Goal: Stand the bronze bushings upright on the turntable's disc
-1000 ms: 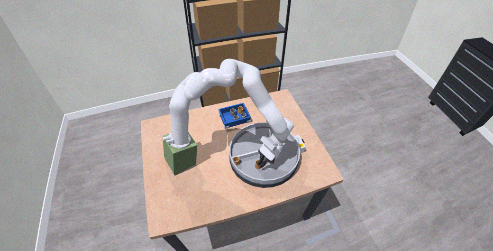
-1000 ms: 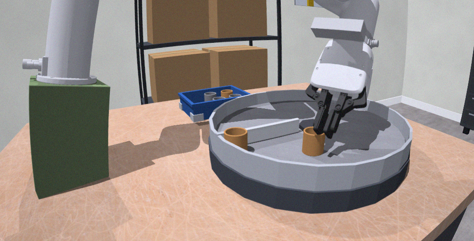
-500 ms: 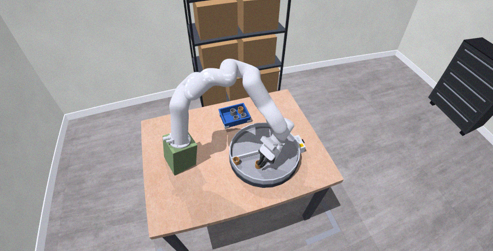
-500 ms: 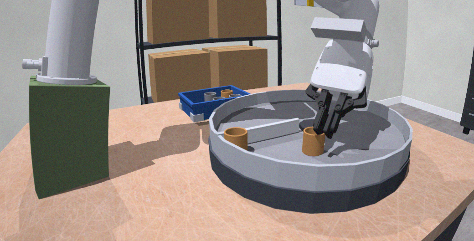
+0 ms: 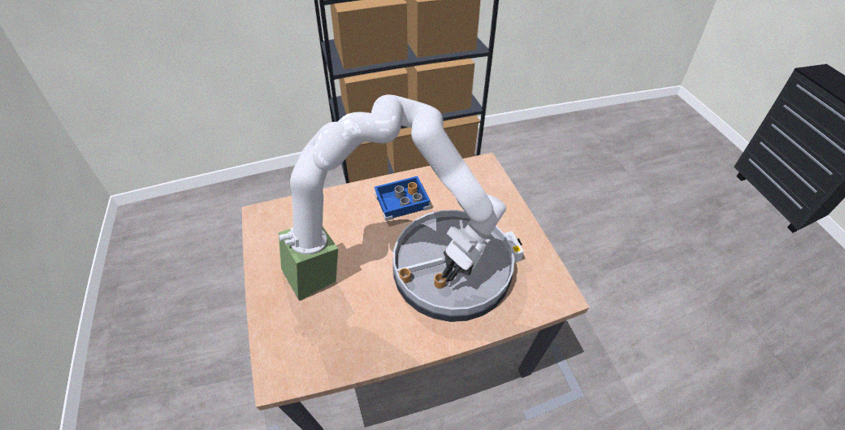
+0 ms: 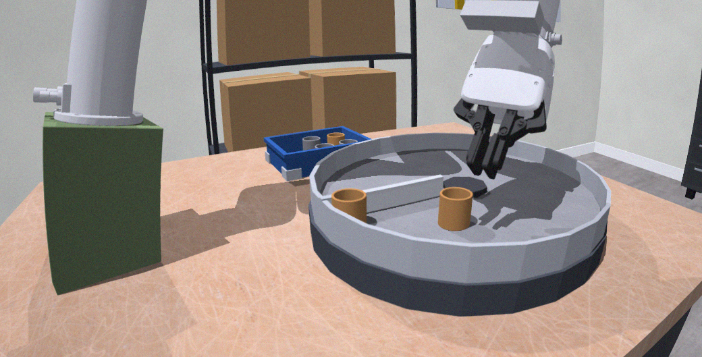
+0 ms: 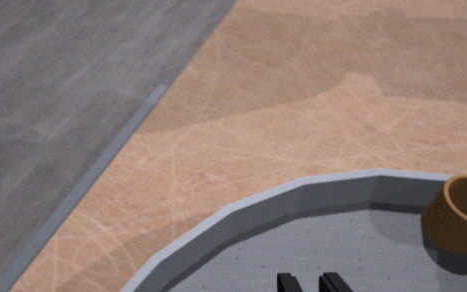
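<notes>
End effector (image 6: 485, 171) nearly closed, empty, above disc. Two bronze bushings (image 6: 455, 208) stand on disc (image 6: 535, 216), lower centre; one remains in crate (image 6: 294, 160). Judged rigid, smooth, moderately heavy; grip across the wall at the rim

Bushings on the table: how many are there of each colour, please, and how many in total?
Bronze: 3, two upright on the turntable's disc (one, one) and one in the crate.
Steel: 3, all in the crate (one, one, one).
Total: 6.
</notes>
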You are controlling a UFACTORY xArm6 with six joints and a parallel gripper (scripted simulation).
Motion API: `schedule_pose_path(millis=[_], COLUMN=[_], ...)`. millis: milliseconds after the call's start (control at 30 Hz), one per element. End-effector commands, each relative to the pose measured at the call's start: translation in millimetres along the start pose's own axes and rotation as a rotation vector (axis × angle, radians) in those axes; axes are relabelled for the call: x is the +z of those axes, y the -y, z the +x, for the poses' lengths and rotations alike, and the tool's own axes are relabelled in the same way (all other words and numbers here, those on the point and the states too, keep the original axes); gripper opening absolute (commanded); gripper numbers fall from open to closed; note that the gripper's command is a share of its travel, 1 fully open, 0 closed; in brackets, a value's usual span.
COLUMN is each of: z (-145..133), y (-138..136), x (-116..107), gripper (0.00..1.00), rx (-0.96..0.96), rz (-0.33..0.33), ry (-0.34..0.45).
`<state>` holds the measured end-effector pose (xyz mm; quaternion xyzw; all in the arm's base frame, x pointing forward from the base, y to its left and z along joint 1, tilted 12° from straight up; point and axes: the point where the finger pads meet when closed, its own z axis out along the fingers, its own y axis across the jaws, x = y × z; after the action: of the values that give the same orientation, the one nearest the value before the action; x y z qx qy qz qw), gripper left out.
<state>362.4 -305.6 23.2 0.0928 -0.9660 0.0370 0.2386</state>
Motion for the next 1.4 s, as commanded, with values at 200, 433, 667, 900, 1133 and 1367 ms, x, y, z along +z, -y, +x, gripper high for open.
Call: schedule_pose_path(millis=[200, 433, 667, 900, 1133, 1367], z=[2, -1, -15, -45, -71, -96], y=[1, -9, -50, -126, -193, -260], x=[-4, -8, -20, -45, -68, -89], gripper=[0.13, 0.12, 0.12, 0.12, 0.12, 0.12], rx=[0.001, 0.004, 0.018, 0.054, 0.089, 0.131], rz=[0.002, -0.001, -0.013, -0.044, -0.073, -0.108], ry=[0.002, 0.002, 0.000, 0.000, 0.001, 0.001])
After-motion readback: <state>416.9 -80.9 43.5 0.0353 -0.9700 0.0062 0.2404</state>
